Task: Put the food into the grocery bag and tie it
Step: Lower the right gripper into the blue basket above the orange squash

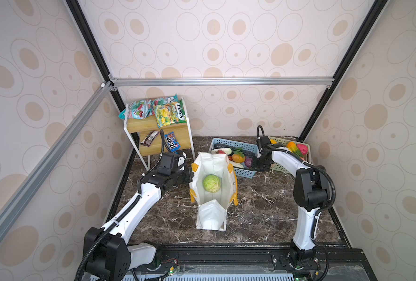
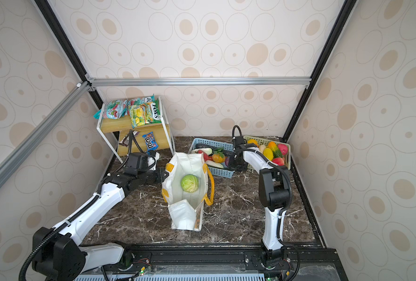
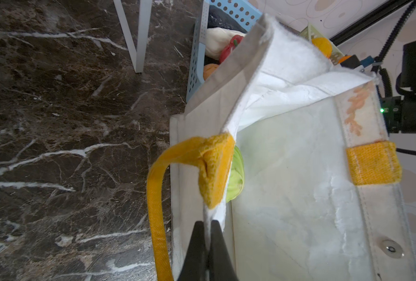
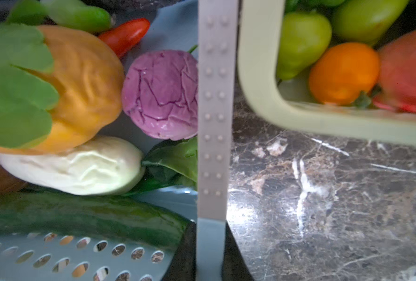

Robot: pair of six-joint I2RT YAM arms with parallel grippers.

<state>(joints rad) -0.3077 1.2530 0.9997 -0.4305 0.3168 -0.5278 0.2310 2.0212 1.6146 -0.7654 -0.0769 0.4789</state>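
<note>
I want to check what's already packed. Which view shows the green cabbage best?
Both top views: the cabbage lies whole on the floor of the open bag. The left wrist view shows only a sliver of it behind a yellow tab; the right wrist view does not show it.

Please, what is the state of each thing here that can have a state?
White fabric grocery bag with yellow handles: upright, mouth open, untied.
Round green toy cabbage: inside the bag.
Blue lattice plastic basket: holding toy vegetables.
Blue M&M's packet: on the lower shelf, unbagged.
Left pincer: shut on the bag's rim.
Right pincer: shut on the blue basket's wall.
</note>
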